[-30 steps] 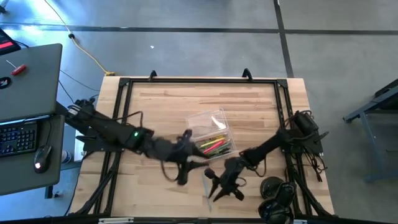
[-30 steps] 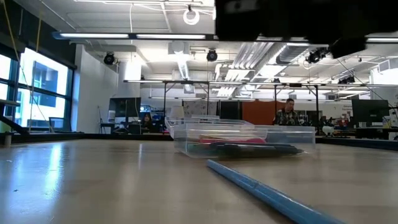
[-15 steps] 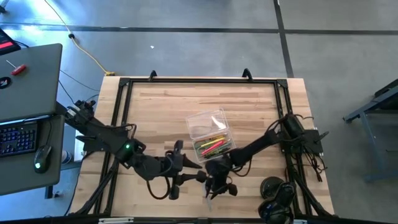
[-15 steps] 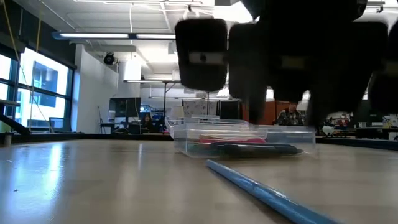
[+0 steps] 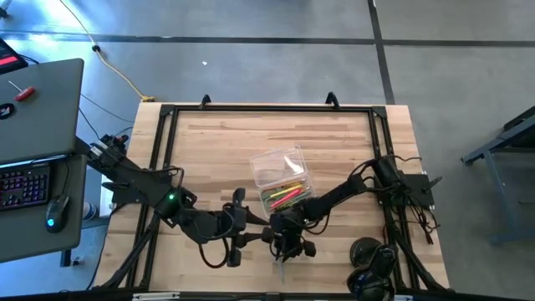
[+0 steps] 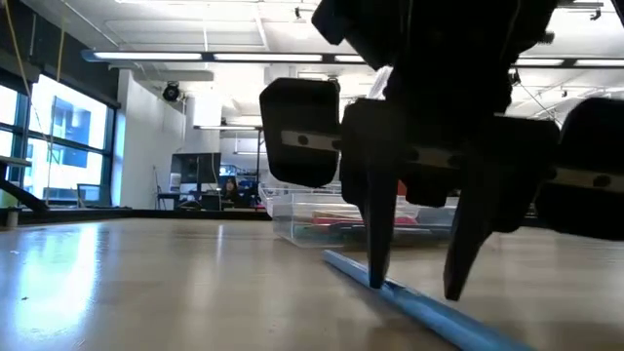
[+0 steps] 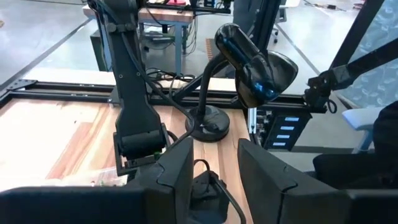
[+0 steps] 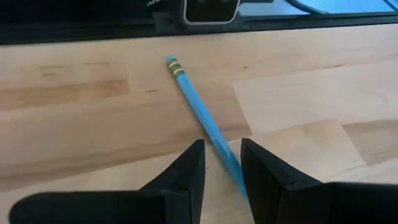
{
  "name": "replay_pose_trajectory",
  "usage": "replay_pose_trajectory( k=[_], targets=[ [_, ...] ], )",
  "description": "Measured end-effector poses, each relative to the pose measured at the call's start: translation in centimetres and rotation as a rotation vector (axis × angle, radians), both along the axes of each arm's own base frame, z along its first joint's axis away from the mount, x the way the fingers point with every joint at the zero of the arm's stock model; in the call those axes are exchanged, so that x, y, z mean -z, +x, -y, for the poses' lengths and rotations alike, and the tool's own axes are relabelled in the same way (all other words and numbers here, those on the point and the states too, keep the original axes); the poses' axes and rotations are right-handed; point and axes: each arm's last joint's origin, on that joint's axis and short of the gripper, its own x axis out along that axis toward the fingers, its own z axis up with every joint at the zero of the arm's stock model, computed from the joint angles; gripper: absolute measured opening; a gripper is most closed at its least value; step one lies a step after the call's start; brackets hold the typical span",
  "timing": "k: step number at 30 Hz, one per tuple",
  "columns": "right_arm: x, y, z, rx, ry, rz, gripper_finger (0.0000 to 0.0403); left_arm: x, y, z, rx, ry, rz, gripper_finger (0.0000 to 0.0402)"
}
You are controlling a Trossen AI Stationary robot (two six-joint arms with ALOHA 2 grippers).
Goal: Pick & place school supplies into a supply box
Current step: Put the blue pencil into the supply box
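Note:
A light blue pencil with a banded end lies flat on the wood near the table's near edge, also seen in the low view. My right gripper is open, pointing down, with one finger on each side of the pencil; whether they touch it, I cannot tell. The clear supply box stands behind it, holding several coloured pens. My left gripper is open, level above the table, just left of the right one.
A bulky black object on a round base stands at the table's near right corner. A black frame rail runs around the table. Bare wood lies left of and beyond the box. A laptop desk stands off the left side.
My right gripper has moved toward the table's left edge and come down over the blue pencil, its fingers now straddling it at table height. My left gripper has drawn back from beside the box toward the near edge, then kept still. The pencil and the box have stayed put.

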Motion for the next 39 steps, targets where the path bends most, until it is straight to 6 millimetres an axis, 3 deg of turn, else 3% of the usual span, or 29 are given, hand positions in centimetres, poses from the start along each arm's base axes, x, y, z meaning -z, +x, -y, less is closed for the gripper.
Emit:
replay_pose_trajectory(
  k=[7, 19, 28, 39],
  targets=[
    [0.2, 0.1, 0.4, -0.027, -0.028, 0.032, 0.0083, 0.2, 0.0, 0.0, -0.003, 0.01, -0.014, 0.0156],
    [0.9, -0.9, 0.6, -0.017, -0.101, -0.09, 0.0082, 0.4, -0.1, -0.1, -0.007, 0.013, -0.034, 0.0156],
    [1.0, -1.0, 0.7, 0.041, -0.079, -0.167, 0.001, 0.4, -0.1, -0.1, -0.014, -0.004, -0.043, 0.0156],
    [0.8, -0.3, 0.6, 0.245, -0.031, -0.212, 0.0013, 0.5, -0.2, -0.1, -0.024, -0.026, -0.051, 0.0156]
  ],
)
